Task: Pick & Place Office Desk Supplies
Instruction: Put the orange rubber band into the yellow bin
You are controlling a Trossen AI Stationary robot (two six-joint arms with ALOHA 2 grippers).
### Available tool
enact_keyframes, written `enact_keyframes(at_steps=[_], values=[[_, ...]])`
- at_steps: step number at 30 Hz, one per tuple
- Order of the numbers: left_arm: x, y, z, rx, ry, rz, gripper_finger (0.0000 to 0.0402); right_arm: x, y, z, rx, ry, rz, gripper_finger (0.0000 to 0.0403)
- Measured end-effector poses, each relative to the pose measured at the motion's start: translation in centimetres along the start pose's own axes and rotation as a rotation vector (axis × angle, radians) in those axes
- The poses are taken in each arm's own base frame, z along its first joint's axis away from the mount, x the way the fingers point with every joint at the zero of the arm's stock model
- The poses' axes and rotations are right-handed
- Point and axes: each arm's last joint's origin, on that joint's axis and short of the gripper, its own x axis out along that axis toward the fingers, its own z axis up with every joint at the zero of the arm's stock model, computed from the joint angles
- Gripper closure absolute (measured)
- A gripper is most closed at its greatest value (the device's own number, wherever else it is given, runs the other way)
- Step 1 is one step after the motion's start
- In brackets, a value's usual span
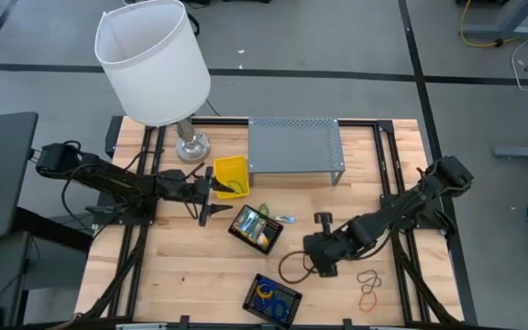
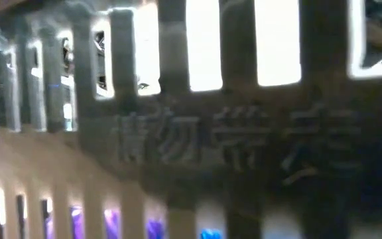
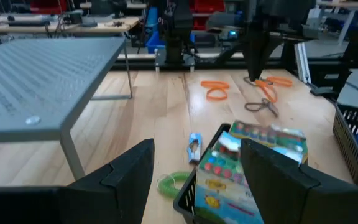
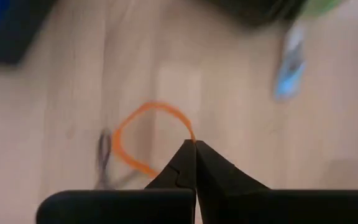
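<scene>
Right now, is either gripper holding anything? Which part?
The right gripper is shut on the orange rubber band, pinching one edge of the loop. The left gripper is open, holding nothing.

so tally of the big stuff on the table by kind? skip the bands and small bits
Lamp: 1
Grey perforated shelf: 1
Yellow bin: 1
Black mesh basket: 2
Crayon box: 1
Total: 6

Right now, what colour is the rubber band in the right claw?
Orange. The rubber band pinched by the right claw shows best in the right wrist view.
</scene>
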Motion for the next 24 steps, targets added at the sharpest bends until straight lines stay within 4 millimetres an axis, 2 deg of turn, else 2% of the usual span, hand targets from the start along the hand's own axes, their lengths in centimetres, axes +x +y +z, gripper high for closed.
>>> enact_keyframes(at_steps=[8, 19, 24], values=[[0.0, 0.0, 0.6, -0.012, -0.063, 0.001, 0.0157, -0.8, -3.5, 3.1, -0.010, -0.136, -0.255, 0.0402], [-0.1, 0.0, 1.8, -0.117, -0.173, -0.017, 0.0157, -0.6, -9.2, 7.7, -0.023, -0.400, -0.362, 0.0403], [0.9, 0.1, 3.1, -0.146, -0.204, 0.011, 0.0157, -1.0, -11.3, 9.1, -0.016, -0.511, -0.419, 0.0403]])
